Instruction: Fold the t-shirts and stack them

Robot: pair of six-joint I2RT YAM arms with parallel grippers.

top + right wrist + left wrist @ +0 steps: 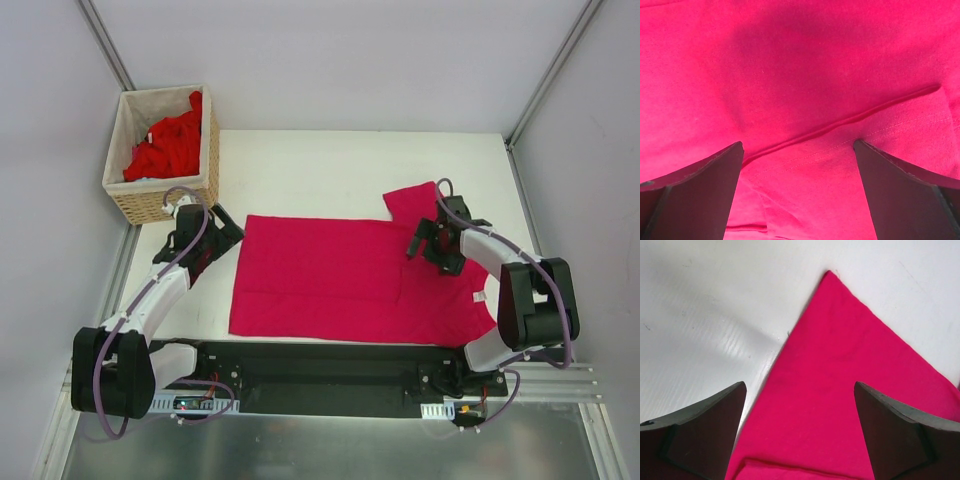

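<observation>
Our left gripper [800, 385] hangs with fingers apart over the far left corner of the magenta t-shirt [330, 280]. Our right gripper [799, 144], fingers also spread, hovers above the shirt's right part, at a sleeve seam. The shirt lies flat on the table [330, 165], and red t-shirts [170, 145] fill the wicker basket [165, 205] beyond that corner.

White counter [340, 165], glossy, fills the frame's centre. Magenta t-shirt [320, 280] lies spread flat on it, from centre to lower right, one sleeve pointing toward the upper right. Wicker basket [150, 205] stands at the counter's upper-left corner, apart from the shirt.
</observation>
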